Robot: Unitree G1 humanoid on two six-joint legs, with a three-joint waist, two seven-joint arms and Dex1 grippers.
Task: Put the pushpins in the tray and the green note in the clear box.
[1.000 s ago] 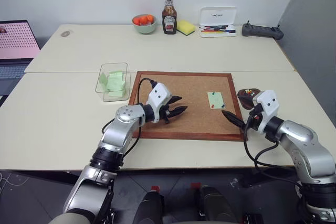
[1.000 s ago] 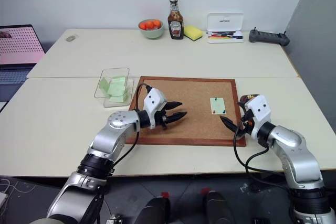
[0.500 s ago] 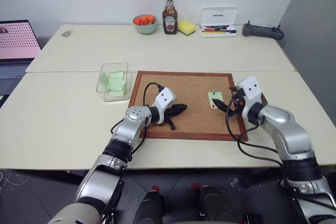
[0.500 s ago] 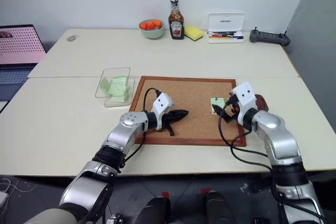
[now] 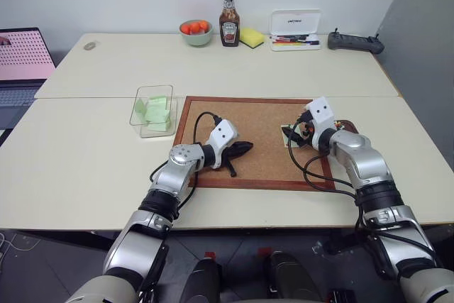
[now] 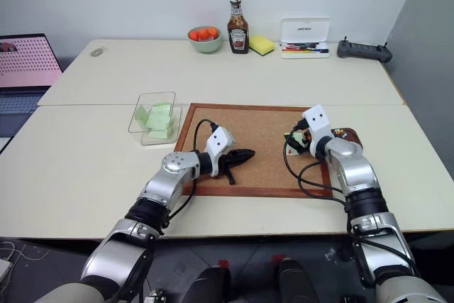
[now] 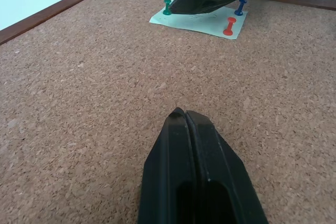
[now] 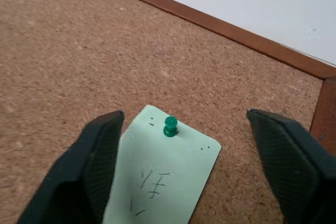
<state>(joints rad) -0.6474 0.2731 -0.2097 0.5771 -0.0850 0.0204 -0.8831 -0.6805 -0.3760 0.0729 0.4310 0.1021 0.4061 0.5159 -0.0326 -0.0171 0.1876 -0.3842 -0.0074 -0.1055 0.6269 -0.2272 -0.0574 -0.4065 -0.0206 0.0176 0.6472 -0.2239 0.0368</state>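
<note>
The right gripper [image 8: 181, 169] stands open over the near end of the green note [image 8: 157, 174], its two black fingers [image 8: 86, 174] spread to either side of the slip and holding nothing. A green pushpin [image 8: 169, 126] sticks up from the note's far end, between and just beyond the fingertips. The left wrist view shows two more pins in the same slip, a red pushpin [image 7: 229, 26] and a blue pushpin [image 7: 240, 7], so three pins still fix the note to the cork board [image 5: 255, 115].

The left gripper [image 7: 187, 124] is clenched on nothing, its tips pressed together and lying low on the bare cork near the middle of the board, well apart from the note.

As for progress, the current note has not been freed: every pin seen is still in the paper, and the paper lies flat near the board's right edge. The tray [image 6: 347, 134], a dark reddish dish, sits on the table just right of the board, mostly hidden behind the right wrist; whether it holds any pins cannot be told. The clear box [image 5: 153, 110] stands just left of the board's far left corner and already contains several pale green slips.

The right forearm reaches in from the near right, wrist angled left and slightly down toward the note. The left forearm crosses the board's near edge, pointing right.
</note>
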